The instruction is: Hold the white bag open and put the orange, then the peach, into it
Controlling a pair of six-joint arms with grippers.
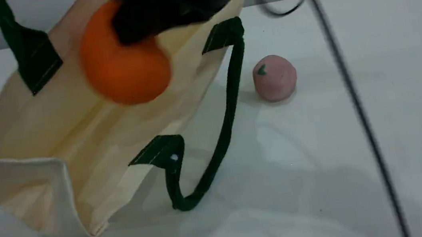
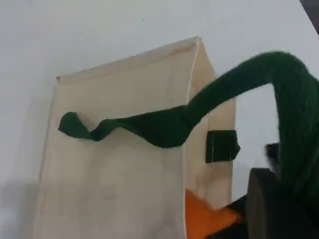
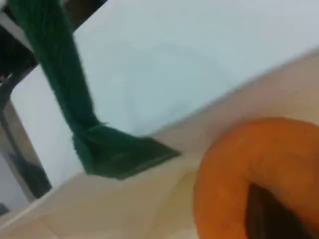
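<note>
The white bag [image 1: 35, 128] stands tilted on the table with its mouth open toward the camera. Its far green handle [image 1: 6, 23] is pulled up out of the top left. In the left wrist view that handle [image 2: 279, 74] runs into my left gripper [image 2: 279, 199], which is shut on it. The orange [image 1: 125, 72] hangs over the bag's mouth, with my blurred black right gripper [image 1: 143, 26] shut on it from above. The right wrist view shows the orange [image 3: 249, 159] against a dark fingertip [image 3: 269, 214]. The pink peach [image 1: 274, 77] rests on the table right of the bag.
The bag's near handle [image 1: 229, 104] droops in a loop onto the table between bag and peach. A black cable [image 1: 347, 81] crosses the right side of the table from top to bottom. The table [image 1: 324, 185] is white.
</note>
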